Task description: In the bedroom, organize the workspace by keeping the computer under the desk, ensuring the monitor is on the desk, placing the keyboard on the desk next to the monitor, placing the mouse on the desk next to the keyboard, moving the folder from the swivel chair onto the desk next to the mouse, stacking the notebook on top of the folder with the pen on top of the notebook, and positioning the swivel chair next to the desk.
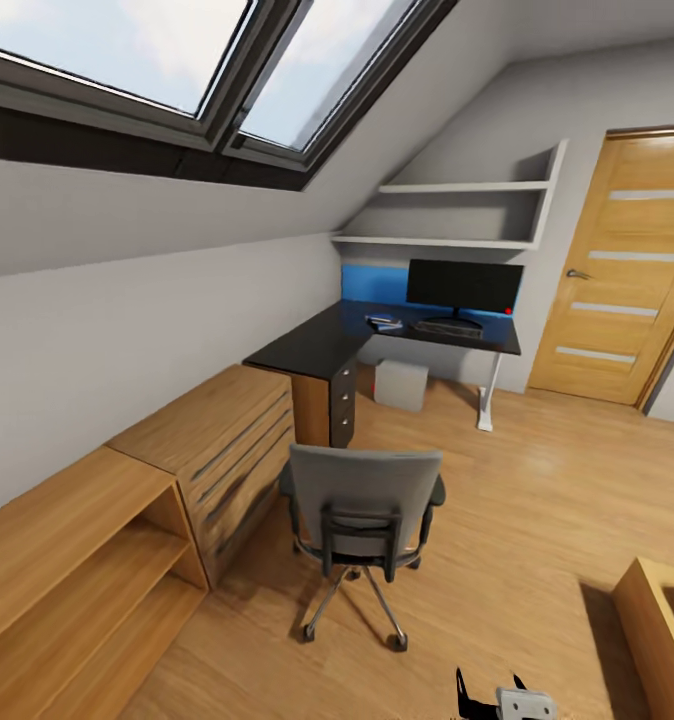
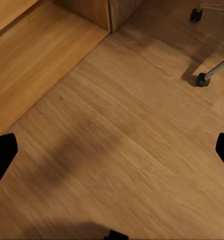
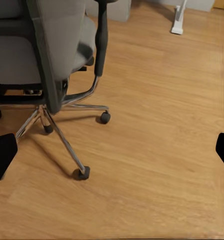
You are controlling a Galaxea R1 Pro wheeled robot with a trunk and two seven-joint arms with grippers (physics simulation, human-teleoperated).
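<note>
The grey swivel chair [image 1: 362, 505] stands on the wood floor with its back toward me, a way short of the black L-shaped desk [image 1: 312, 350]. On the desk stand the dark monitor [image 1: 464, 285] and, in front of it, the keyboard [image 1: 449, 328]; a small item [image 1: 384, 322] lies to its left, too small to name. The grey computer [image 1: 400, 385] sits under the desk. The chair's back hides its seat and any folder. My left gripper [image 2: 112, 155] hangs open over bare floor. My right gripper [image 3: 112, 152] is open beside the chair [image 3: 47, 50].
Low wooden shelving and a drawer unit [image 1: 177, 470] line the left wall under the sloped ceiling. A wooden door [image 1: 627, 270] is at the right, and a wooden furniture corner [image 1: 657, 620] at the lower right. The chair's casters [image 3: 82, 173] spread over the floor.
</note>
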